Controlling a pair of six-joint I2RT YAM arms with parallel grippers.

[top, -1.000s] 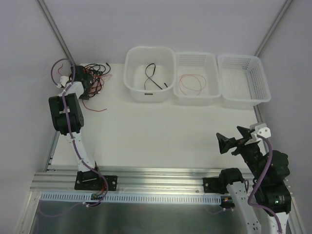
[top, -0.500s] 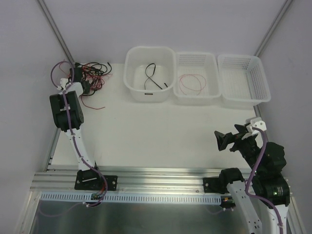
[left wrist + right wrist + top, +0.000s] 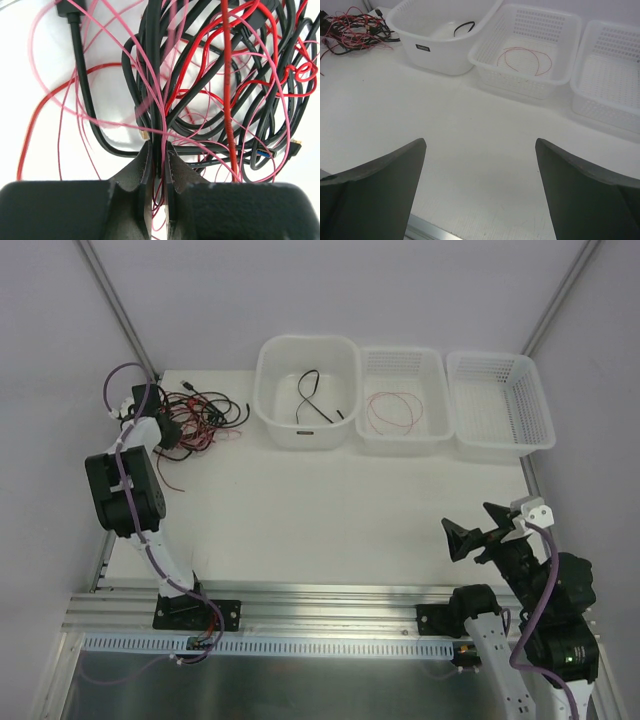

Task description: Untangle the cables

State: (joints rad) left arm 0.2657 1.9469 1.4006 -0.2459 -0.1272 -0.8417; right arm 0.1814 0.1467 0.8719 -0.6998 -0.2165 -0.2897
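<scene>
The cables (image 3: 205, 415) lie as a tangle of thick black leads and thin red wires at the table's far left; the right wrist view shows the tangle (image 3: 355, 27) in its top left corner. My left gripper (image 3: 168, 430) is at the tangle's left side. In the left wrist view the left gripper (image 3: 157, 150) is shut, with a black cable (image 3: 156, 75) and thin red wires pinched between its jaws. The rest of the knot (image 3: 240, 90) spreads out beyond the fingertips. My right gripper (image 3: 476, 530) hangs open near the front right, far from the tangle, with nothing between its fingers (image 3: 380, 170).
Three white containers stand in a row at the back. A tub (image 3: 307, 340) holds one black cable (image 3: 312, 400), a middle basket (image 3: 402, 352) holds a red wire loop (image 3: 392, 412), and the right basket (image 3: 500, 358) holds nothing. Metal frame posts rise at the back corners.
My left gripper went from open to shut on strands of the tangle. The arm then drew back, dragging the knot slightly right and nearer. The right arm only shifted a little.
</scene>
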